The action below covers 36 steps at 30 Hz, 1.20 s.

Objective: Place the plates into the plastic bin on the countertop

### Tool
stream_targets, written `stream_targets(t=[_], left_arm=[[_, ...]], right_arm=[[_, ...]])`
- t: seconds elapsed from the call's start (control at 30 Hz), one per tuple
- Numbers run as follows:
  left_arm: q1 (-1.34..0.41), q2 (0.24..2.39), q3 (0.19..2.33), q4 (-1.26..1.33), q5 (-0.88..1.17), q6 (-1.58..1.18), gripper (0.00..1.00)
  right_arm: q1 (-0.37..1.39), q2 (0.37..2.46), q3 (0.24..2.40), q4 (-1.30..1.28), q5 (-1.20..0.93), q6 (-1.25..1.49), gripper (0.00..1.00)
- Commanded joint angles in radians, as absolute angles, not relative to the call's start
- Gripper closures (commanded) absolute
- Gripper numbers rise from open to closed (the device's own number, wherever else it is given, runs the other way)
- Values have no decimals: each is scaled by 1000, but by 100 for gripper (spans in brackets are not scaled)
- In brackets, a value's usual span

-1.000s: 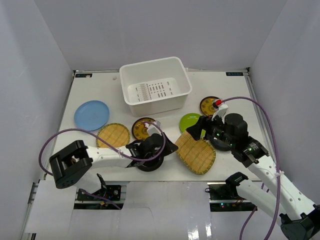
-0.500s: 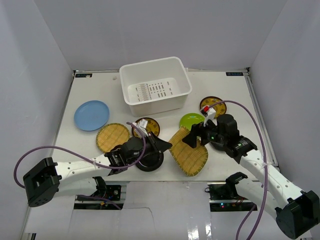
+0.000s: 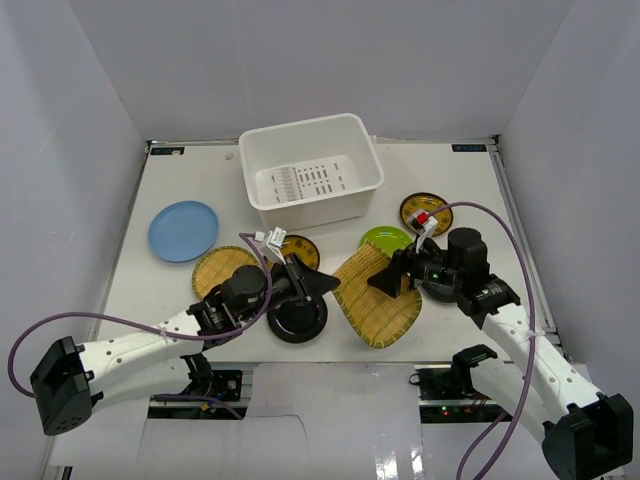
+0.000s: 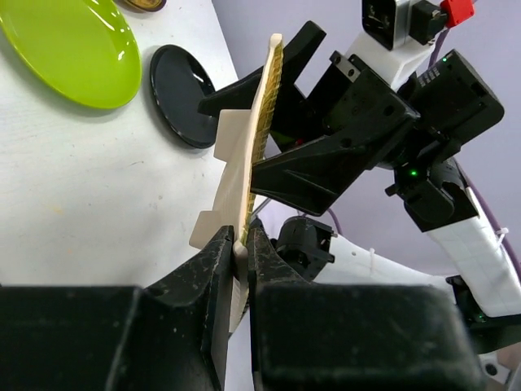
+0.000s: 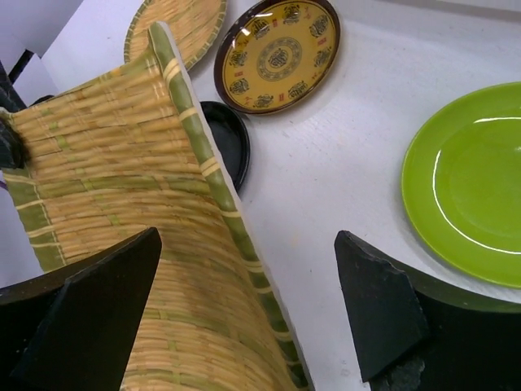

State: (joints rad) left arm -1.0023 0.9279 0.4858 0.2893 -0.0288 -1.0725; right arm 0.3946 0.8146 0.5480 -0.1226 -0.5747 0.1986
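My left gripper (image 3: 322,285) is shut on the left rim of a woven straw-yellow plate (image 3: 376,296) and holds it tilted up on edge; the left wrist view shows it edge-on (image 4: 262,114) between my fingers (image 4: 241,241). My right gripper (image 3: 392,279) is open, its fingers either side of that plate's far rim (image 5: 122,244). The white plastic bin (image 3: 310,175) stands at the back of the countertop (image 3: 200,180), with no plates in it. Flat on the countertop are the light blue (image 3: 183,230), second woven (image 3: 222,268), gold-patterned (image 3: 303,250), black (image 3: 297,320), lime green (image 3: 385,238) and second gold-patterned (image 3: 420,210) plates.
Another black plate (image 3: 437,290) lies mostly hidden under my right arm. Pale grey walls enclose the countertop on three sides. Purple cables loop from both arms over the near edge. The black plate (image 5: 232,138) and gold-patterned plate (image 5: 277,53) lie just beyond the held plate.
The woven plate was already tilted and has been lifted higher by its left rim in my left gripper. My left arm swung round; my right gripper stayed open beside the plate.
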Motion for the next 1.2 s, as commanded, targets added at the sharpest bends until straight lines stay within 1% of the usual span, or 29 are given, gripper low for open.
stream_targets(t=[0.0, 0.03, 0.07, 0.1, 0.17, 0.2, 0.23, 0.27, 0.3, 0.33, 0.37, 0.43, 0.47, 0.5, 0.53, 0.63, 0.7, 0.87, 1.1, 1.17], left_arm=[[-991, 882, 546, 259, 2, -1028, 100], [-988, 879, 551, 246, 33, -1019, 100], [-988, 877, 555, 233, 35, -1008, 100], [-985, 867, 567, 213, 26, -1005, 100], [-985, 854, 581, 190, 15, -979, 100], [-983, 844, 603, 163, -18, -965, 100], [-982, 839, 617, 147, -26, -953, 100], [-982, 835, 630, 131, -34, -940, 98], [-980, 830, 655, 117, -53, -916, 93], [-980, 816, 666, 85, -64, -902, 73], [-980, 808, 682, 62, -77, -885, 58], [-980, 792, 731, -38, -133, -829, 36], [-980, 784, 744, -75, -155, -815, 19], [-980, 776, 752, -151, -178, -805, 8], [-980, 755, 756, -187, -216, -798, 2], [-980, 698, 724, -320, -276, -788, 2], [-980, 623, 704, -415, -302, -792, 2], [-979, 490, 698, -544, -365, -776, 2], [-980, 468, 716, -653, -483, -709, 2], [-980, 479, 722, -663, -485, -716, 2]], right_arm=[[385, 805, 587, -86, -646, 178, 6], [384, 813, 591, -78, -699, 195, 16], [383, 831, 585, -63, -733, 210, 29], [383, 841, 578, -43, -802, 251, 54], [383, 867, 566, 29, -856, 291, 74], [383, 874, 565, 41, -877, 311, 92], [385, 887, 565, 81, -891, 349, 92], [385, 890, 566, 103, -908, 369, 92], [385, 893, 583, 123, -916, 391, 92], [387, 896, 592, 145, -916, 443, 92], [387, 897, 604, 203, -914, 469, 92], [388, 914, 669, 248, -891, 526, 92], [390, 937, 699, 255, -873, 557, 92], [394, 951, 733, 253, -855, 564, 92], [397, 977, 794, 250, -813, 571, 92], [402, 1026, 888, 264, -727, 598, 92], [403, 1054, 925, 265, -652, 618, 92], [411, 1170, 1009, 330, -536, 679, 92], [448, 1330, 1101, 422, -342, 765, 92], [462, 1380, 1129, 426, -249, 785, 92]])
